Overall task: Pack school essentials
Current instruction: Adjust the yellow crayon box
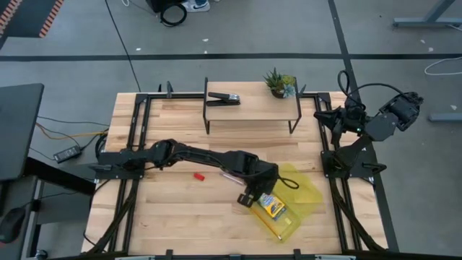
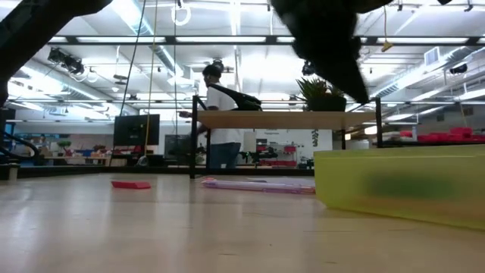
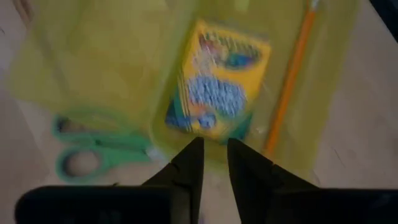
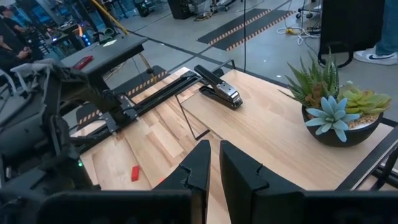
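A translucent yellow case (image 1: 307, 189) lies open on the table at the near right. Flat inside it are the yellow-green crayon box (image 1: 273, 207) (image 3: 217, 81) and an orange pencil (image 3: 289, 81). Green-handled scissors (image 3: 93, 146) lie at the case's edge. A pink pencil (image 1: 229, 175) and a tiny red piece (image 1: 198, 175) lie on the bare wood to the case's left. My left gripper (image 1: 249, 198) (image 3: 214, 142) hangs slightly open just above the case's near-left edge, with nothing between its fingers. My right gripper (image 4: 215, 144) waits shut, raised at the far right.
A low shelf (image 1: 253, 110) at the table's far side carries a black stapler (image 1: 224, 97) and a small potted plant (image 1: 280, 83). Black frame rails run along both table sides. A person (image 2: 222, 121) stands in the room beyond the table.
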You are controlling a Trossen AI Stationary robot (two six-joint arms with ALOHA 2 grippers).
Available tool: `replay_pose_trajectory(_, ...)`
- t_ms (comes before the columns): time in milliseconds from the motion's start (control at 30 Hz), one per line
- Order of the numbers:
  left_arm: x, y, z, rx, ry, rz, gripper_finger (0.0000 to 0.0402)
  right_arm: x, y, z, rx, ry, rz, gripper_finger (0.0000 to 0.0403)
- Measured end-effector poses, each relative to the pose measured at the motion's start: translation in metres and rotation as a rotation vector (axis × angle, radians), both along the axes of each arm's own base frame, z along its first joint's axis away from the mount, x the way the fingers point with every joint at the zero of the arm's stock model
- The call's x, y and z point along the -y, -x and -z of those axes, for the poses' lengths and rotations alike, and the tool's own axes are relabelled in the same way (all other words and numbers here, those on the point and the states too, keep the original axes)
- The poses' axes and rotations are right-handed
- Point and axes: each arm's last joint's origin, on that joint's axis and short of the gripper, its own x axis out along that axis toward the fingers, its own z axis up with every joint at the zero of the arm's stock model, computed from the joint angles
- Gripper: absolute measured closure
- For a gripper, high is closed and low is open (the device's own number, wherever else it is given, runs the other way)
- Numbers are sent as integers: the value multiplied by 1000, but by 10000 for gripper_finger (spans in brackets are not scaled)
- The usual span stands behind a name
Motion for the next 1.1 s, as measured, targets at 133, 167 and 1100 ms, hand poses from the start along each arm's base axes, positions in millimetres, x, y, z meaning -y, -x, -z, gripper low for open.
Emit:
replay_pose_trajectory(133, -3, 5, -2, -27, -20, 27, 346, 0, 0, 0, 6, -5, 9, 361)
replay_pose_trajectory(167, -5, 7, 0, -48, -23, 24, 352, 0, 0, 0, 8, -6, 11, 361)
replay_pose_trajectory(1100, -85, 132, 70, -31, -82, -218, 332, 1, 0, 0, 27, -13, 41, 361)
